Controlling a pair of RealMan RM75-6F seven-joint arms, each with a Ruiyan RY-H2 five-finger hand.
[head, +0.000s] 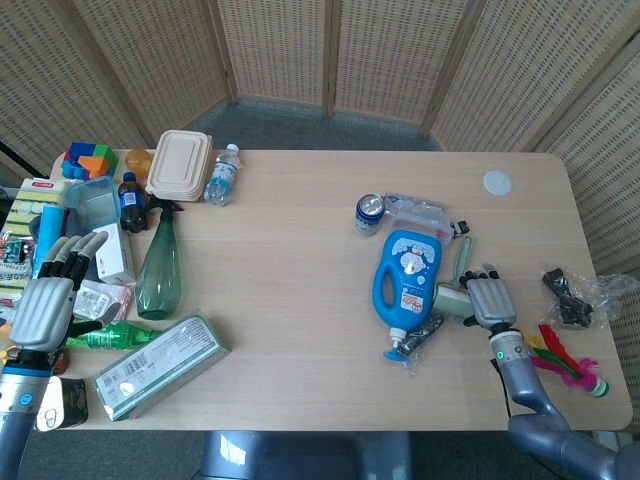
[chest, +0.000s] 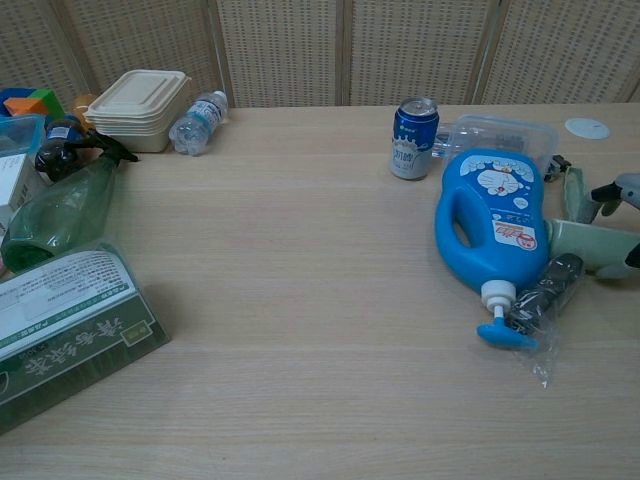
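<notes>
The light wooden counter (head: 300, 300) carries everything. Near its left front corner lies a flat green box (head: 160, 366) with a white label of small print that I cannot read. Beside it a clear green spray bottle (head: 158, 266) lies on its side.

Right of centre lies a blue pump bottle (head: 405, 283) with a cartoon face on its front label; the writing on it is too small to read. A small dark packet in clear wrap (head: 423, 336) rests against its pump end.

Just right of the blue bottle lies a pale green hair dryer (head: 457, 293), its handle pointing away towards the far edge. The right hand (head: 490, 301) sits over the dryer's broad end, palm down, fingers laid forward onto it. The head view shows the fingers touching it, but I cannot tell whether they are closed around it. In the chest view only fingertips (chest: 622, 186) show at the right border, above the dryer (chest: 590, 247).

The left hand (head: 45, 303) hangs at the left edge, fingers spread and holding nothing, over a clutter of small packets, nearest a small green bottle (head: 110, 336).

Behind the blue bottle stands a blue drink can (chest: 413, 138) with white lettering that I cannot make out, beside a clear plastic box (chest: 495, 131).
</notes>
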